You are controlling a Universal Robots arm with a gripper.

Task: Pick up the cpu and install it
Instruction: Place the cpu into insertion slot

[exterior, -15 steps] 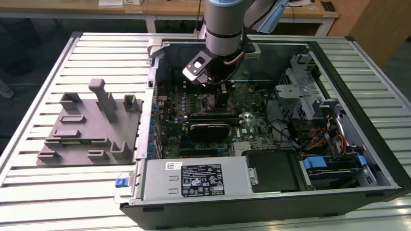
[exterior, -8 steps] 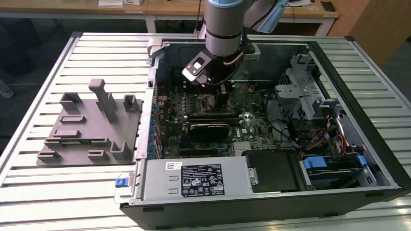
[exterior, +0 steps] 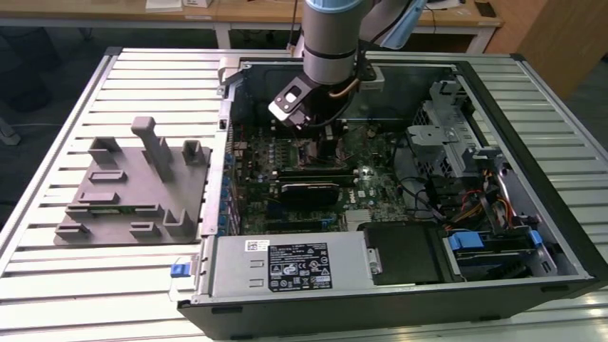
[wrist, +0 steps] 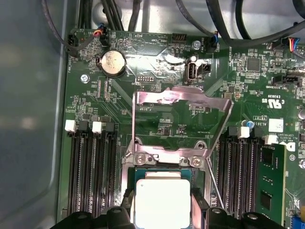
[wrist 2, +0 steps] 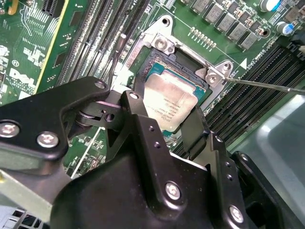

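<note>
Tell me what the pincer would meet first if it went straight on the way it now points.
The cpu, which sits squarely ahead of the pincer in both wrist views; how much gap remains, I cannot tell.

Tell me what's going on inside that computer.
A robot arm reaches into the open computer case. Its gripper is down at the cpu, which lies within the motherboard's socket. The metal retention plate is flipped open. Whether the chip is fully seated, I cannot tell.
</note>
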